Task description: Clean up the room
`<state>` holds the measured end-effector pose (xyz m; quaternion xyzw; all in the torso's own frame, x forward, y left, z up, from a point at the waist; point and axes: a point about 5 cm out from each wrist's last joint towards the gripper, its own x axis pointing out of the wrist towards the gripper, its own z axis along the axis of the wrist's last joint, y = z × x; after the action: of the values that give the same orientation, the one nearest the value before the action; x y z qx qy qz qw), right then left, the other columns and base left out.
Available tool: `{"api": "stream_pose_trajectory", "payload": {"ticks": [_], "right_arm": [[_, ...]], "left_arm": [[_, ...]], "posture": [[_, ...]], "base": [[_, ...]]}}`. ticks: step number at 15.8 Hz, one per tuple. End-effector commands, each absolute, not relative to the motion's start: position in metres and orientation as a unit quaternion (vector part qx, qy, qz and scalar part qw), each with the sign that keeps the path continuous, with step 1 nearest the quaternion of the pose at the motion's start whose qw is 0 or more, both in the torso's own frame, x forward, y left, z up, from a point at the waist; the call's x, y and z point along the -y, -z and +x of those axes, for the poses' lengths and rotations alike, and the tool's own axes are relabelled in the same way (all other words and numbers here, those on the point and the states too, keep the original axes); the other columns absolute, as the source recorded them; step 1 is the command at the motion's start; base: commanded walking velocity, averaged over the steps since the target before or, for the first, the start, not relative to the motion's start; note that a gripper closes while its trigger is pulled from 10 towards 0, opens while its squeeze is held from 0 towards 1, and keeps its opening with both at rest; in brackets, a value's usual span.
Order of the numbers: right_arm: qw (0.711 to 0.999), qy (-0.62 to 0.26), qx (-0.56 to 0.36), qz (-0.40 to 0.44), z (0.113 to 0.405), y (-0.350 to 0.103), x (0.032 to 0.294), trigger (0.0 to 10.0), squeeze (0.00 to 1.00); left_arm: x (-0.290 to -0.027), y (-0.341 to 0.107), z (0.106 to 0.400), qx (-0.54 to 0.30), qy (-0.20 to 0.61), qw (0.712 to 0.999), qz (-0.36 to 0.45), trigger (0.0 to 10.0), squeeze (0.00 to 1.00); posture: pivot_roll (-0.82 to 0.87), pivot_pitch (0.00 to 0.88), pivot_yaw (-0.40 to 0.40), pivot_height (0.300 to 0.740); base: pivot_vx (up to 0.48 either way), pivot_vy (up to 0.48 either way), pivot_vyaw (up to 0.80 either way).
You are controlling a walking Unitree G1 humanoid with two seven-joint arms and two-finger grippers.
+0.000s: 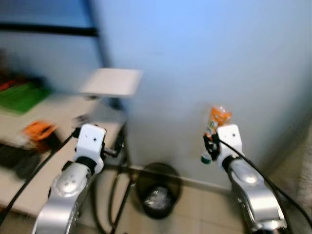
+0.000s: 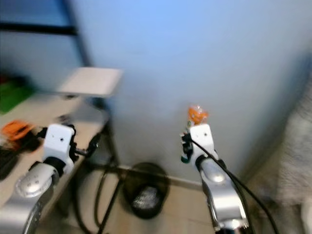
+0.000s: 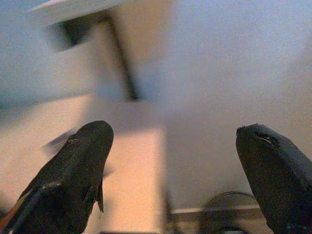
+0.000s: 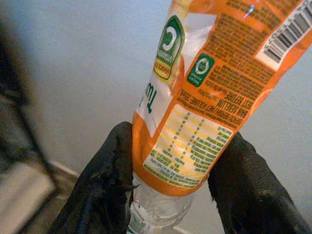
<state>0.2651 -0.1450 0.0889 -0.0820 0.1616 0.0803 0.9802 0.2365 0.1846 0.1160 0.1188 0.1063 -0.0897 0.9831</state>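
Bottle (image 4: 204, 92) in right end effector (image 4: 170, 190); bin (image 1: 157, 191) below.

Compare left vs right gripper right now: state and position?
The left gripper is open with nothing between its fingers; the right gripper is shut on an orange-labelled plastic bottle, held near its neck. The left gripper is beside the table edge; the right gripper is in front of the blue wall, right of the black waste bin. Both are raised before the robot.
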Motion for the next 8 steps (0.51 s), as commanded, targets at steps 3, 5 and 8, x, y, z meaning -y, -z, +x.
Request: {"api": "stream_pose_trajectory", "payload": {"ticks": [3,5,8], "right_arm": [[0.979,-0.073,-0.173,-0.083,0.261,-0.086,0.152,10.0,0.0],[0.965,-0.093,-0.222,-0.105,0.257,-0.071,0.157,10.0,0.0],[0.936,-0.165,-0.272,-0.149,0.262,-0.053,0.152,10.0,0.0]], "left_arm": [[-0.179,-0.121,0.236,-0.103,0.121,0.978,0.136,10.0,0.0],[-0.176,-0.121,0.234,-0.103,0.131,0.976,0.138,10.0,0.0],[-0.165,-0.122,0.235,-0.103,0.192,0.967,0.129,10.0,0.0]], "posture": [[-0.06,0.0,0.042,0.74],[-0.06,0.0,0.035,0.74],[-0.04,0.0,0.012,0.74]], "base": [[0.312,0.0,0.0],[0.246,0.0,0.0],[0.0,0.0,0.0]]}}
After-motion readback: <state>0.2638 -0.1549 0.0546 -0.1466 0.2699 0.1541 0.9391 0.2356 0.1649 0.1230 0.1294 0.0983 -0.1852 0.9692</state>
